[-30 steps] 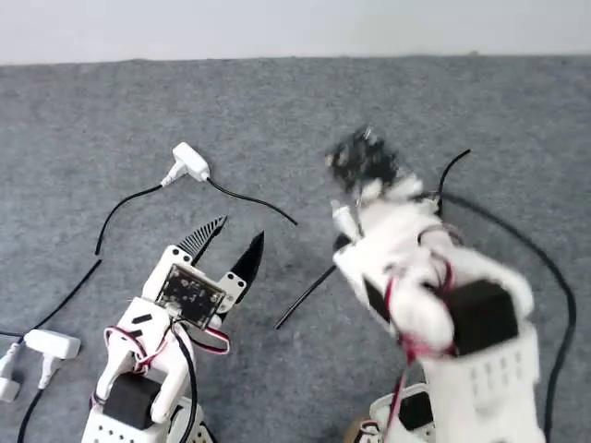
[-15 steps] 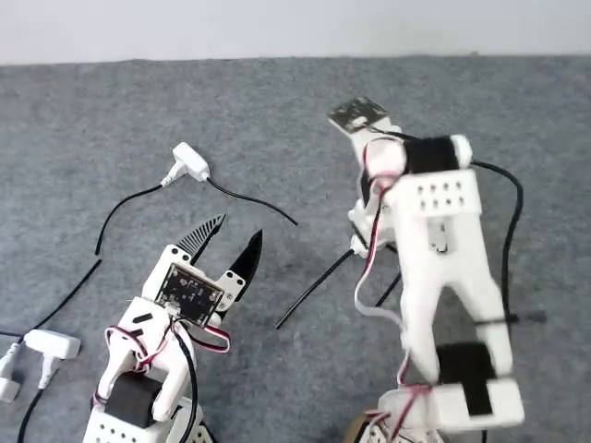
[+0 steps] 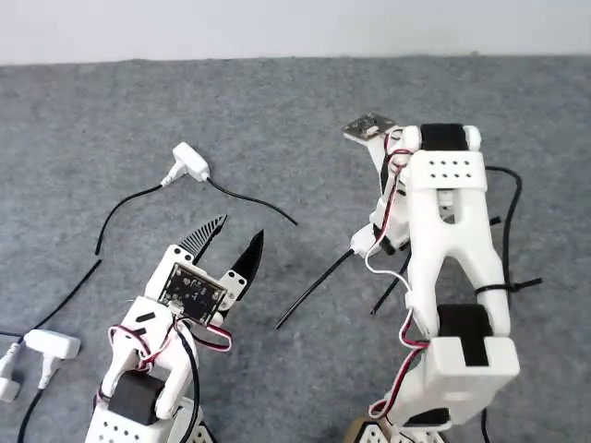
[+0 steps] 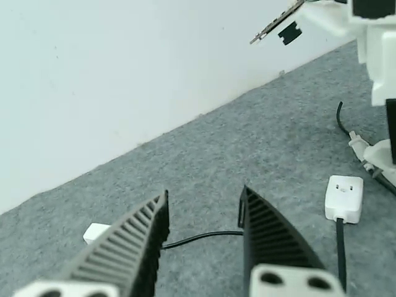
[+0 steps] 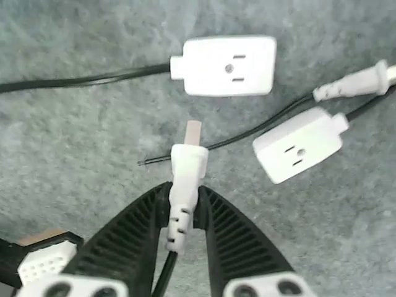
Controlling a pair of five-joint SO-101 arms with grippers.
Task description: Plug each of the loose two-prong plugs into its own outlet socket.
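Right wrist view: right claw (image 5: pixel 184 190) clamps plug (image 5: pixel 185 176); second plug (image 5: pixel 356 80) loose; two sockets (image 5: pixel 230 66) (image 5: pixel 298 152); left claw (image 4: pixel 204 197) apart.

A grey, felt-like table top (image 3: pixel 277 92) is being shared by a white outlet socket (image 3: pixel 191 162) trailing a black cable (image 3: pixel 249 199) and an edge socket (image 3: pixel 53 344) at its left side. Elsewhere, a third socket (image 5: pixel 226 65) and a fourth socket (image 5: pixel 297 145) are lying close together, with a loose plug (image 5: pixel 356 80) just beside the fourth.

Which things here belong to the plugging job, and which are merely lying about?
Job: held plug in the right gripper; first socket facing it; second socket; loose plug; white connector beyond the open left gripper.
Not the job: grey mat; white wall.
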